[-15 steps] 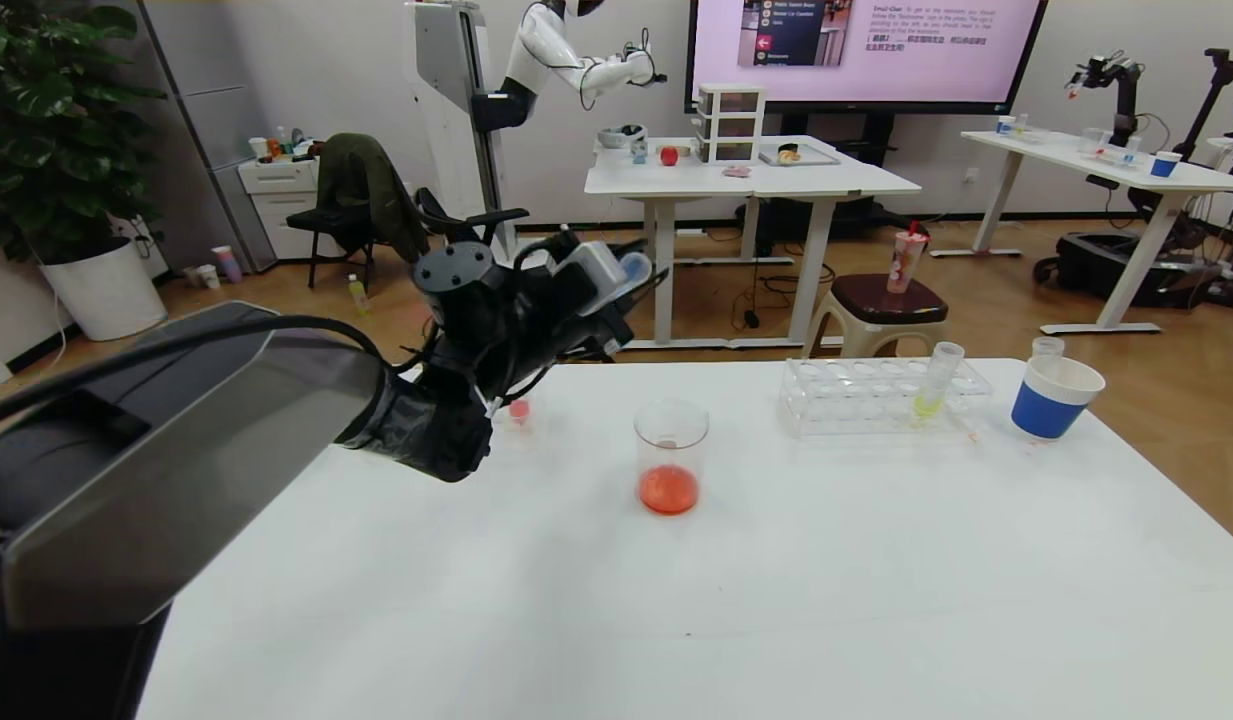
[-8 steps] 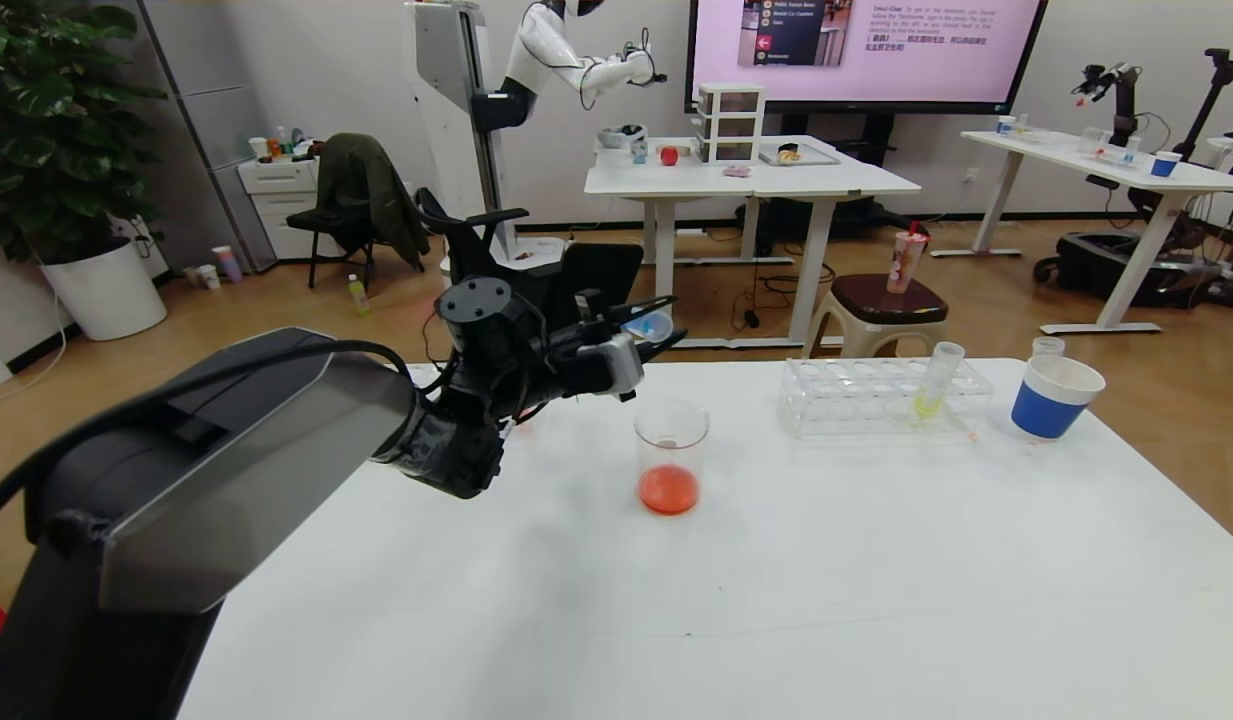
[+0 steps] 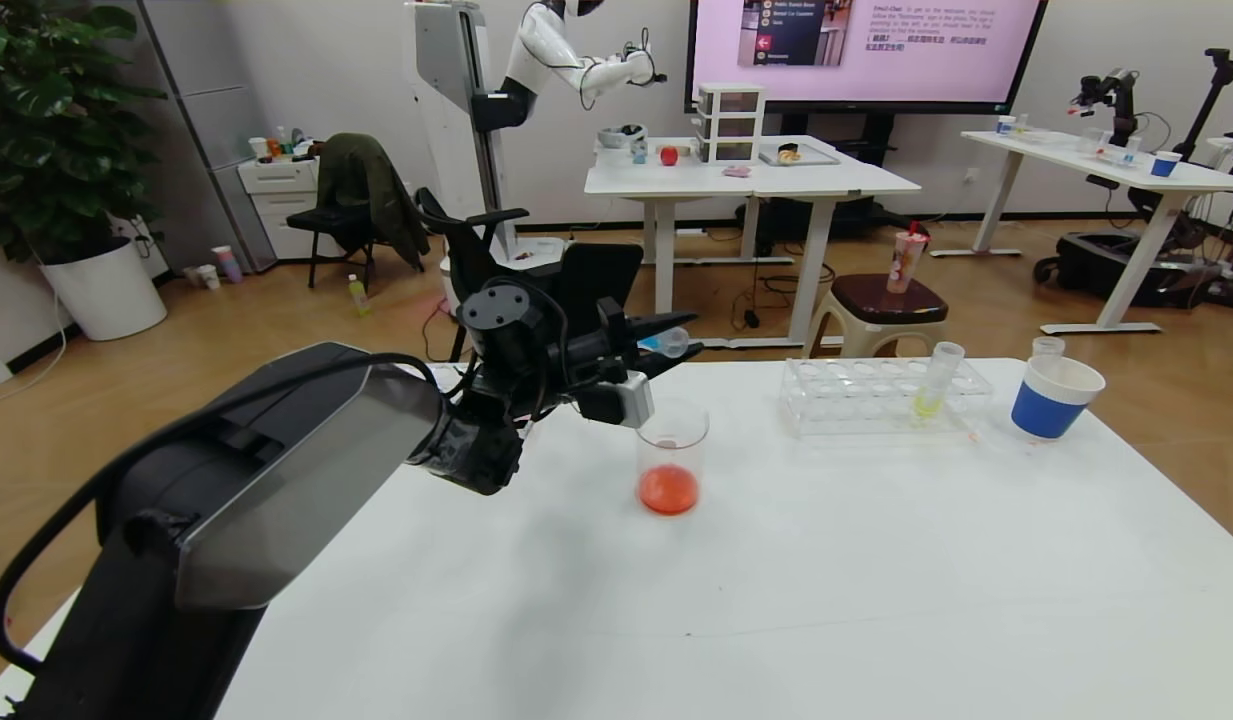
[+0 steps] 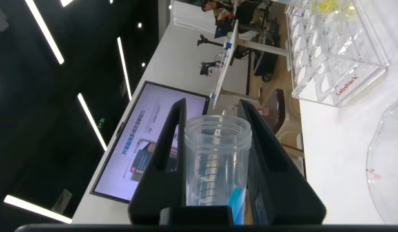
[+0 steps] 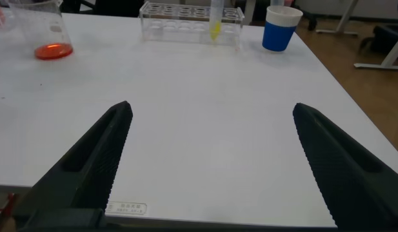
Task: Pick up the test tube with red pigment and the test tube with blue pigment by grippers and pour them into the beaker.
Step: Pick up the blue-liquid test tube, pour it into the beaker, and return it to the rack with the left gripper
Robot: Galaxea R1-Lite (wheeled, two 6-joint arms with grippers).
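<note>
**Blue tube over beaker, much obscured**

Left gripper [image 3: 661,340] pinches the test tube with blue pigment [image 4: 217,169], tipped near-horizontal above the beaker [image 3: 671,456]; tube mostly hidden from head view; beaker holds red liquid; right gripper [image 5: 211,158] spread wide over the table [image 3: 826,560]; red tube not discernible.

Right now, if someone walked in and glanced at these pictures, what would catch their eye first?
First, the left gripper, raised over the white table just above the beaker, its jaws shut on the test tube with blue pigment, which lies tipped toward the rim. Next, the orange-red liquid already pooled in the beaker's bottom. Farther right stand a clear rack holding a yellow-liquid tube and a blue-and-white paper cup.
</note>
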